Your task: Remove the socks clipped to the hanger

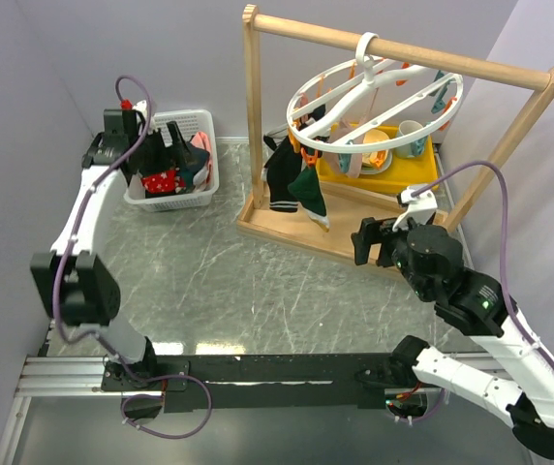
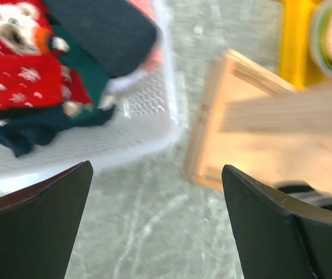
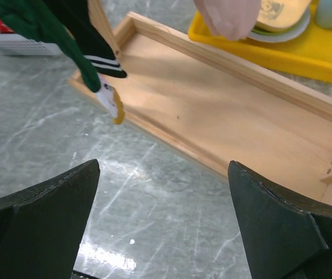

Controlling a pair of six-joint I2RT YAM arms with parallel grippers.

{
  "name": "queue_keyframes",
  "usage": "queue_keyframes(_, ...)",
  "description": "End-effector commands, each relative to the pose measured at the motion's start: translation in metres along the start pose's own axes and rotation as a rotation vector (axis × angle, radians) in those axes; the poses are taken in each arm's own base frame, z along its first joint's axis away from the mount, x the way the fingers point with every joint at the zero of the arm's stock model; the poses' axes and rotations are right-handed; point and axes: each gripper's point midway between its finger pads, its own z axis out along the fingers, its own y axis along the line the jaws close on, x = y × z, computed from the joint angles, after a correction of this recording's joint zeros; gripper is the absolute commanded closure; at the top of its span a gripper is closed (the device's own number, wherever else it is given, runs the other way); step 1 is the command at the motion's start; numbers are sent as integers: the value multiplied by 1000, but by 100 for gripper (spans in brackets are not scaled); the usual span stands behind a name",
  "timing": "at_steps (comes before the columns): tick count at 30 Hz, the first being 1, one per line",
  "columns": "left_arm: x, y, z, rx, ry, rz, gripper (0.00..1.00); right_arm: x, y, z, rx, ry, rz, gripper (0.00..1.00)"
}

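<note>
The white ring hanger [image 1: 374, 97] hangs by its hook from the wooden rail. A black sock [image 1: 282, 179], a dark green sock [image 1: 308, 192] and a pale pink sock [image 1: 352, 155] dangle from its orange clips. My left gripper [image 1: 172, 147] is open over the white basket [image 1: 182, 194], with nothing between its fingers [image 2: 157, 168]. A red patterned sock [image 2: 21, 70] and dark socks lie in that basket. My right gripper [image 1: 359, 242] is open and empty [image 3: 163, 165], high over the table in front of the frame's base. The green sock [image 3: 50, 35] and a pink sock [image 3: 230, 17] hang ahead of it.
The tall wooden frame stands on a shallow wooden tray base [image 3: 224, 110] at the table's middle back. Behind it a yellow tray [image 1: 422, 174] holds cups and a plate. Walls close in on the left and right.
</note>
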Motion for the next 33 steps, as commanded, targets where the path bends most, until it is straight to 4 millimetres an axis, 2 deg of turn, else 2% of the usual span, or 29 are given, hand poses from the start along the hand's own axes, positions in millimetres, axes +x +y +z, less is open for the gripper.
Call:
queue_keyframes(1, -4, -41, -47, 121, -139, 14, 1, -7, -18, 9, 114, -22, 15, 0)
queue_keyframes(2, 0, -43, -54, 133, -148, 10, 0, -5, -19, 12, 123, -8, 14, 0)
queue_keyframes(3, 16, -41, -53, 139, -132, -1, 1, -4, -20, 14, 121, -2, 18, 0)
queue_keyframes(4, 12, -53, -70, 174, -182, 4, 1, -4, -18, 17, 92, -3, 40, 0)
queue_keyframes(5, 17, -56, -74, 188, -191, -1, 1, 0, -18, 19, 77, 2, 56, 0)
queue_keyframes(6, 33, -53, -72, 194, -171, -15, 0, 3, -15, 21, 57, 6, 77, 0)
queue_keyframes(7, 28, -71, -88, 270, -226, -7, 0, 5, -18, 24, 58, 9, 96, 0)
queue_keyframes(8, 49, -65, -81, 280, -204, -28, 1, 13, -12, 28, 21, 27, 108, 0)
queue_keyframes(9, 56, -67, -84, 302, -220, -36, 1, 16, -11, 31, 16, 33, 127, 0)
queue_keyframes(10, 49, -80, -100, 362, -305, -35, 1, 22, -9, 36, -4, 33, 143, 0)
queue_keyframes(11, 77, -68, -88, 350, -266, -68, 0, 25, -7, 38, -17, 26, 151, 0)
queue_keyframes(13, 90, -71, -97, 375, -295, -90, 1, 35, -7, 38, -35, -1, 172, 0)
queue_keyframes(14, 107, -65, -89, 375, -294, -95, 1, 29, -6, 39, -44, -52, 186, 0)
queue_keyframes(15, 114, -62, -89, 371, -298, -99, 1, 30, -7, 38, -48, -83, 197, 0)
queue_keyframes(16, 119, -63, -94, 378, -313, -98, 1, 44, -11, 38, -48, -100, 199, 0)
queue_keyframes(17, 132, -55, -89, 365, -309, -107, 1, 39, -13, 38, -45, -153, 205, 0)
queue_keyframes(18, 138, -52, -88, 362, -311, -109, 0, 45, -16, 39, -39, -165, 206, 0)
queue_keyframes(19, 139, -53, -95, 379, -339, -103, 1, 62, -20, 42, -28, -156, 197, 0)
queue_keyframes(20, 156, -47, -89, 384, -317, -105, 0, 68, -23, 44, -11, -153, 196, 0)
queue_keyframes(22, 155, -53, -101, 437, -385, -74, 0, 93, -34, 53, 59, -93, 195, 0)
queue_keyframes(23, 165, -48, -97, 432, -378, -74, 0, 100, -36, 56, 78, -73, 211, 0)
queue_keyframes(25, 166, -45, -101, 428, -415, -57, 1, 119, -40, 63, 107, -32, 210, 0)
queue_keyframes(28, 176, -38, -95, 415, -411, -50, 1, 119, -37, 66, 84, -68, 240, 0)
queue_keyframes(30, 194, -30, -85, 409, -390, -39, 1, 116, -37, 63, 68, -115, 256, 0)
queue_keyframes(31, 195, -29, -84, 421, -411, -23, 1, 126, -40, 67, 78, -118, 264, 0)
queue_keyframes(32, 211, -22, -76, 412, -385, -23, 1, 131, -40, 67, 77, -124, 280, 0)
queue_keyframes(33, 212, -22, -77, 422, -397, -29, 1, 133, -40, 67, 69, -143, 291, 0)
